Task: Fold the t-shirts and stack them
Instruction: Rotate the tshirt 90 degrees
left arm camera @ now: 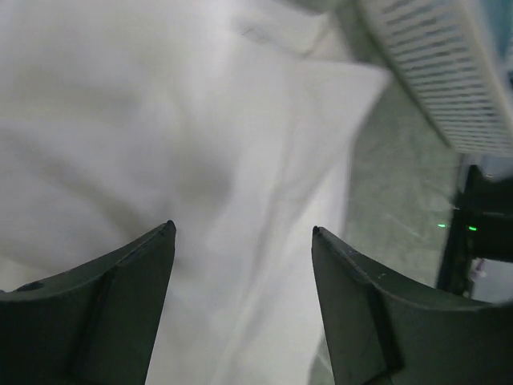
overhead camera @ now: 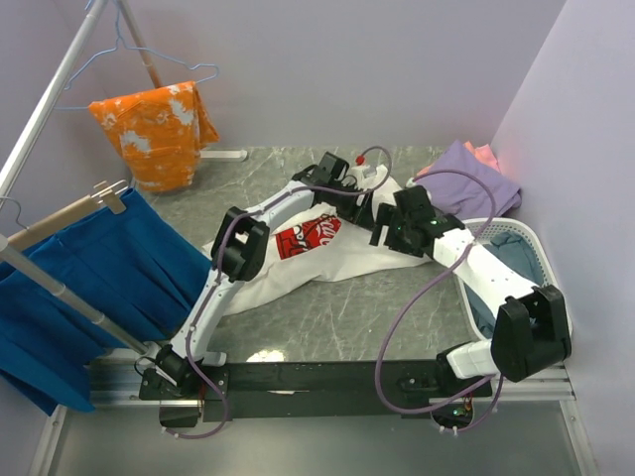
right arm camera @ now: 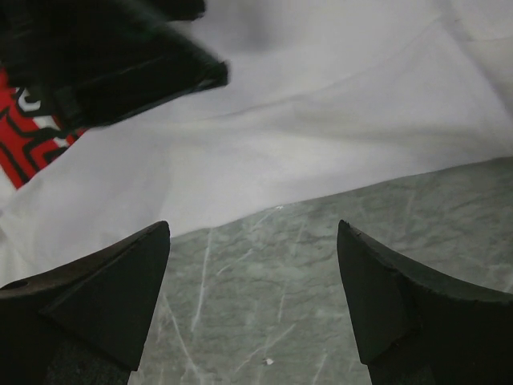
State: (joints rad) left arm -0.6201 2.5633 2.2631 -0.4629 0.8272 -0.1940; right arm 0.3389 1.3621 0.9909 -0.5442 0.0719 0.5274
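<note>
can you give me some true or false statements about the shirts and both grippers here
1. The white t-shirt lies unfolded on the table. True.
2. The left gripper is shut on the white t-shirt. False: its jaws stand open over the white cloth, with nothing between them.
3. The right gripper has open jaws over the white t-shirt's edge and bare table. True.
4. The purple t-shirt lies inside the basket. False: it lies on the table beyond the basket.
5. The orange garment lies flat on the table. False: it hangs up at the far left.
</note>
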